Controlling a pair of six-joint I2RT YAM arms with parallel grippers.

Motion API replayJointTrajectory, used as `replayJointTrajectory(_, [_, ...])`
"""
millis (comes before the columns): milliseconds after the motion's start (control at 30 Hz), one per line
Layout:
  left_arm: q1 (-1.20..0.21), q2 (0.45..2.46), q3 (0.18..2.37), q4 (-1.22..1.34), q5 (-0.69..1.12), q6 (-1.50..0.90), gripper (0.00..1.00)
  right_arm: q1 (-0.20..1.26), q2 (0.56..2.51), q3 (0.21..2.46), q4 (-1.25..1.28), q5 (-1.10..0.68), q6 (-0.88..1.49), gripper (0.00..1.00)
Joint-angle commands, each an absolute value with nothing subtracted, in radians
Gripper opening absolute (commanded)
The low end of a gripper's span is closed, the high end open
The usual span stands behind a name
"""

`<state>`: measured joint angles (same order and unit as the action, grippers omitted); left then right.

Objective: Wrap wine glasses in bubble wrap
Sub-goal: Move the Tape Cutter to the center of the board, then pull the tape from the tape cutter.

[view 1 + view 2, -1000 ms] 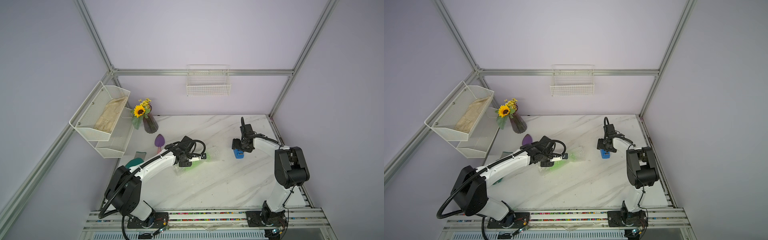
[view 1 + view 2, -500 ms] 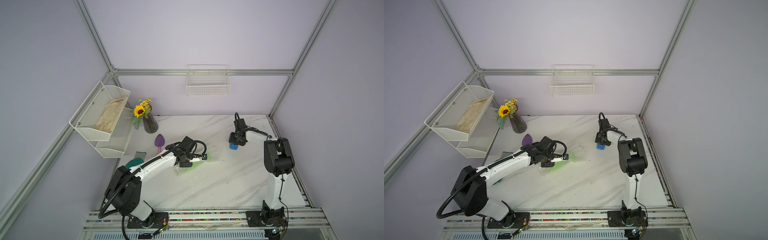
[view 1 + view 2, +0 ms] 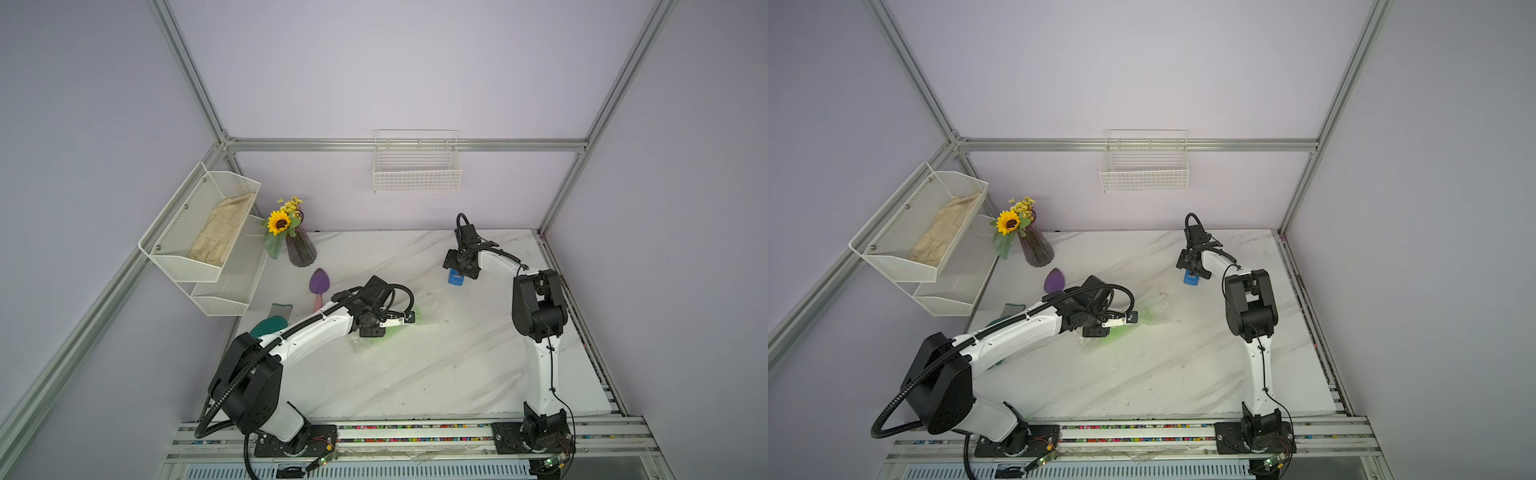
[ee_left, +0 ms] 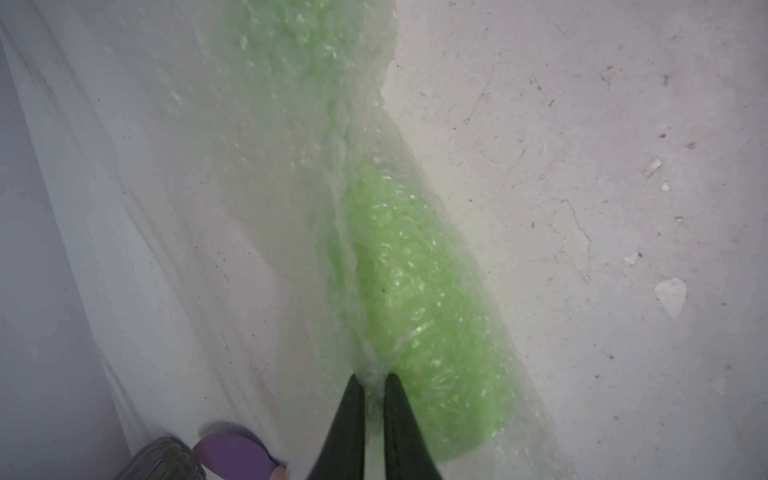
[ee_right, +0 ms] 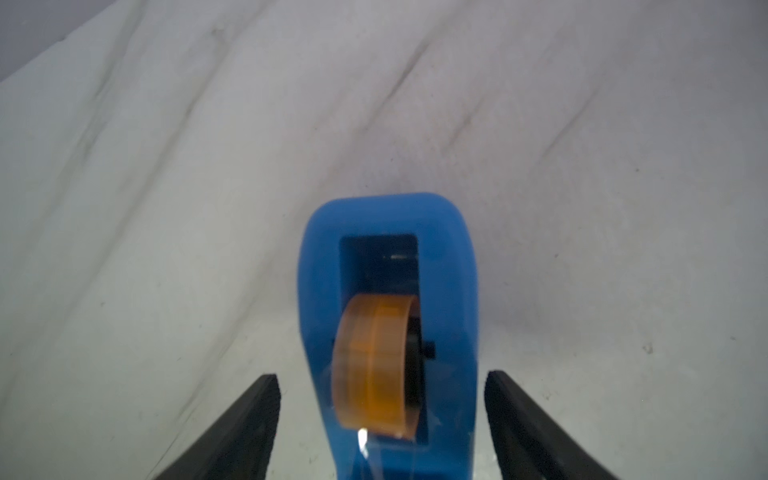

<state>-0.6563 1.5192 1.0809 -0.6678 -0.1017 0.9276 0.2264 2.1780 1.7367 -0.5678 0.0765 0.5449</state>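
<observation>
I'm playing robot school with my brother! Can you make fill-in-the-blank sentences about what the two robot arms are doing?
The left gripper is shut on the bubble wrap, which covers a goblet coloured ____.
The right gripper has its jaws ____ on either side of the tape dispenser.
The tape dispenser's body is ____.
Missing words: green, open, blue.

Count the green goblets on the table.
1: the goblet lies on the table, rolled in the bubble wrap that the left gripper pinches. No other shows.
</observation>
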Motion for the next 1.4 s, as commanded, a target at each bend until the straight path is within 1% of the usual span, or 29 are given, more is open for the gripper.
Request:
replayJointTrajectory(0, [-0.663,1.498,1.052,-0.658,-0.101,0.937,0.12,0.176,2.035,1.671,-0.531,-0.085,0.477,0.79])
replayJointTrajectory(67, [-0.662,1.500,1.053,-0.658,-0.100,0.937,0.12,0.130,1.994,1.585,-0.441,-0.244,0.478,0.73])
replayJointTrajectory(100, [-0.663,1.503,1.055,-0.657,-0.100,0.937,0.12,0.101,1.986,1.549,-0.398,-0.328,0.485,0.68])
replayJointTrajectory(167, [-0.662,1.509,1.059,-0.659,-0.098,0.938,0.12,0.058,1.985,1.503,-0.342,-0.444,0.492,0.59])
replayJointTrajectory(200, [-0.663,1.509,1.060,-0.660,-0.098,0.939,0.12,0.043,1.988,1.489,-0.317,-0.491,0.496,0.56])
replayJointTrajectory(333, [-0.664,1.513,1.062,-0.660,-0.097,0.938,0.12,0.011,2.020,1.474,-0.282,-0.564,0.484,0.47])
replayJointTrajectory(467, [-0.664,1.514,1.061,-0.659,-0.100,0.939,0.12,0.000,2.047,1.475,-0.281,-0.604,0.461,0.40])
replayJointTrajectory(633, [-0.664,1.519,1.063,-0.660,-0.102,0.939,0.12,-0.001,2.087,1.476,-0.278,-0.655,0.455,0.39])
replayJointTrajectory(833, [-0.666,1.517,1.063,-0.661,-0.105,0.939,0.12,0.000,2.114,1.475,-0.281,-0.659,0.453,0.39])
replayJointTrajectory(1000, [-0.667,1.518,1.062,-0.661,-0.105,0.939,0.12,0.000,2.138,1.486,-0.278,-0.748,0.437,0.38])
replayJointTrajectory(1367, [-0.671,1.526,1.069,-0.667,-0.110,0.938,0.12,-0.003,2.193,1.522,-0.291,-0.816,0.433,0.36])
